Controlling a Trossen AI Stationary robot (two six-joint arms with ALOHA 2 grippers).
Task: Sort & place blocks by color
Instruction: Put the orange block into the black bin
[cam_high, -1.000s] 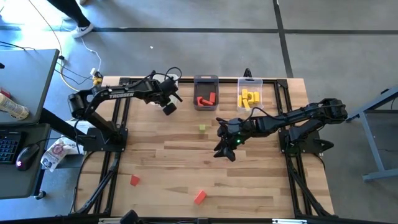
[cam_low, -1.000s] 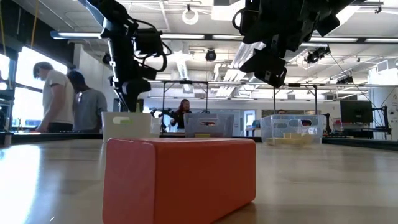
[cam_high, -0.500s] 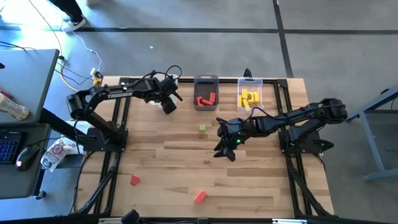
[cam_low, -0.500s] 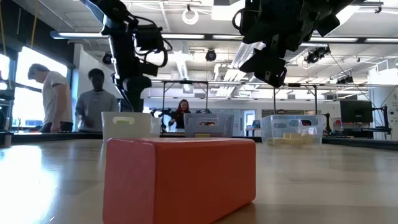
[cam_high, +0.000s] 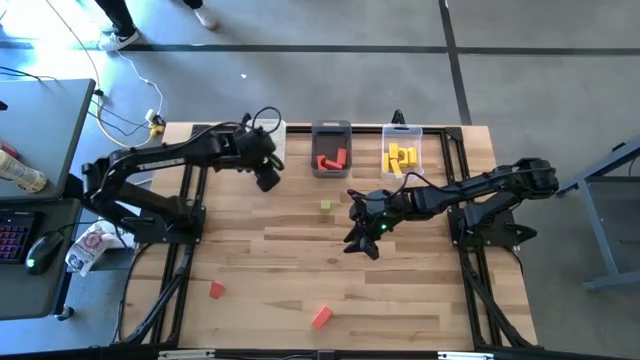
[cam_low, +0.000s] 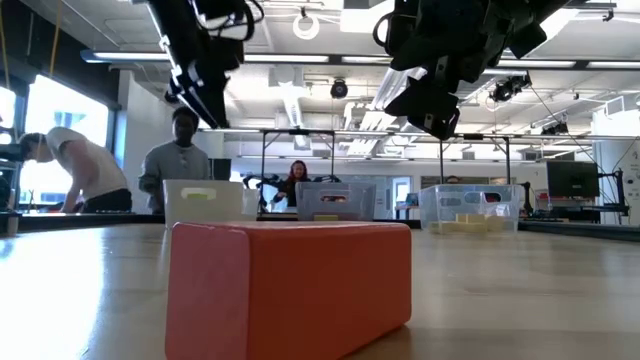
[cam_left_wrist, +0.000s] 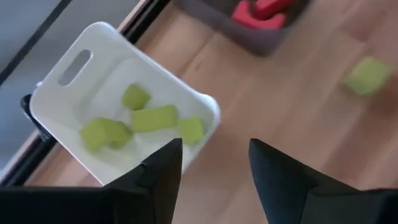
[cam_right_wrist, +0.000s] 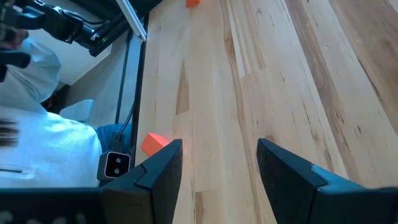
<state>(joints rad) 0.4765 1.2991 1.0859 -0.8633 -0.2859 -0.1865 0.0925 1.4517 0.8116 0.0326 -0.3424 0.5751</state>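
My left gripper (cam_high: 268, 180) (cam_left_wrist: 214, 168) hangs open and empty beside the white bin (cam_left_wrist: 74, 81). That bin holds several light green blocks (cam_left_wrist: 154, 118). One more green block (cam_high: 326, 206) (cam_left_wrist: 367, 74) lies on the table in front of the dark grey bin (cam_high: 331, 135), which holds red blocks (cam_high: 330, 160). The clear bin (cam_high: 402, 133) holds yellow blocks (cam_high: 400, 157). Two red blocks (cam_high: 216, 290) (cam_high: 321, 317) lie near the front edge. My right gripper (cam_high: 360, 240) (cam_right_wrist: 217, 168) waits open above the table's middle.
The three bins stand in a row along the far edge. Black frame rails (cam_high: 190, 250) run along both sides of the table. In the low view one red block (cam_low: 290, 285) fills the foreground. People stand in the room behind.
My left gripper has risen from just over the white bin and drawn back a little toward the table's left and near side, its arm folding back. The right arm has kept still.
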